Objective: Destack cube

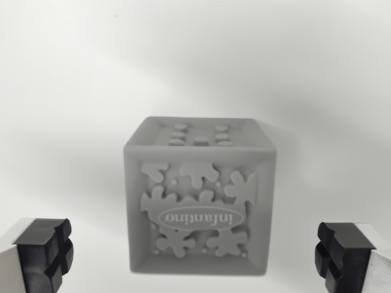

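On white counter (pixel 73 73): grey cube (pixel 200 195), embossed splat shapes facing camera. Pincer (pixel 198 259) spread wide, fingers either side, not touching.

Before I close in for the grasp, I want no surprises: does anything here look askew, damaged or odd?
Nothing stands out. One grey cube sits square and looks whole, centred between the open jaws of the gripper. Its "infantino" lettering reads upside down in the wrist view, which is no fault. No second cube is visible from here.
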Controlling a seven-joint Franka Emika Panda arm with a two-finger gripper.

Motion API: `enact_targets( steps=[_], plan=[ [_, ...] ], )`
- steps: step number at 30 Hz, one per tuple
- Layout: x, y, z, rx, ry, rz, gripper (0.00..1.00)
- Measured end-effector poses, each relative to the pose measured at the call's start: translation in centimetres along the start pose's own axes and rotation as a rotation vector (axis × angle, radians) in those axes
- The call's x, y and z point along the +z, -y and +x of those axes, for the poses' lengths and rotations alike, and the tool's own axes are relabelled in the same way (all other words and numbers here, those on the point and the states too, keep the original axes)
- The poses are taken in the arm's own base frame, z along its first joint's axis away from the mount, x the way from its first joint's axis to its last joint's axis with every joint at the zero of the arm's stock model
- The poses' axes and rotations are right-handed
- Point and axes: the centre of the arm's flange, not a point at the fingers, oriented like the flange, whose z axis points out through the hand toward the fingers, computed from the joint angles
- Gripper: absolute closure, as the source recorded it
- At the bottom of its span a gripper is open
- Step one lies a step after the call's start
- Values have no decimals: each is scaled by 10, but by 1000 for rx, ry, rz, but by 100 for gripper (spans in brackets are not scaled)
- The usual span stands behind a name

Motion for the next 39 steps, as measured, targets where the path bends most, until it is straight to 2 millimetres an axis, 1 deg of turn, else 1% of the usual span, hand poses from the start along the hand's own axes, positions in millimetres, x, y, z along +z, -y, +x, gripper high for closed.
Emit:
enact_targets(
  steps=[13, 27, 35, 39],
  plan=[
    [-45, 0, 0, 0, -2, 1, 0],
    [-109, -1, 0, 1, -3, 1, 0],
    [-140, -1, 0, 2, -3, 0, 0],
    [-159, -1, 0, 2, -4, 1, 0]
  ],
)
